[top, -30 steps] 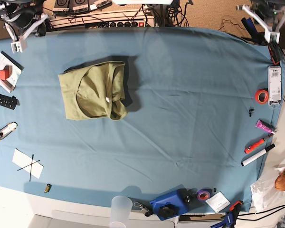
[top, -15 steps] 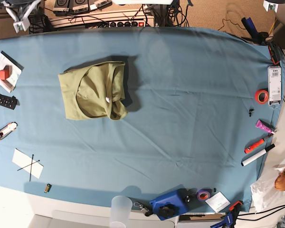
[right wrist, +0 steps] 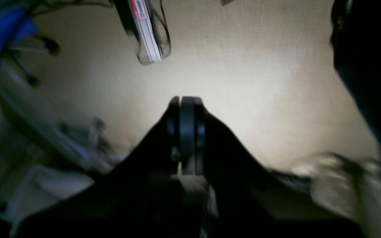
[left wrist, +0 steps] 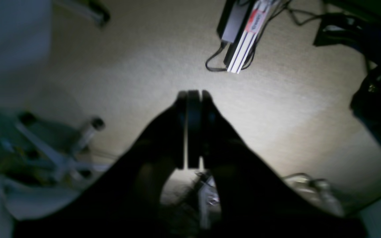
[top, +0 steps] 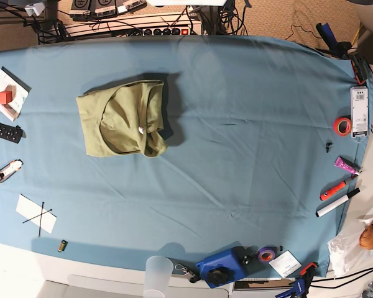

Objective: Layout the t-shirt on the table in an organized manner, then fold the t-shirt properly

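T-shirt [top: 121,118] far from both tools

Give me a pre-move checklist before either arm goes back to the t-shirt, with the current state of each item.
1. T-shirt fully on the table: ok, it lies on the blue cloth, well inside the edges.
2. T-shirt spread flat: not ok, it sits as a bunched, partly folded bundle.
3. Left gripper free of cloth: ok, shut with nothing between the fingers, over bare floor.
4. Right gripper free of cloth: ok, shut and empty, also over floor.
5. Grippers ready to pinch: not ok, both need opening first.
6. Space beside the shirt to spread it: ok, bare cloth all round; the red cube and remote lie apart near the edge.
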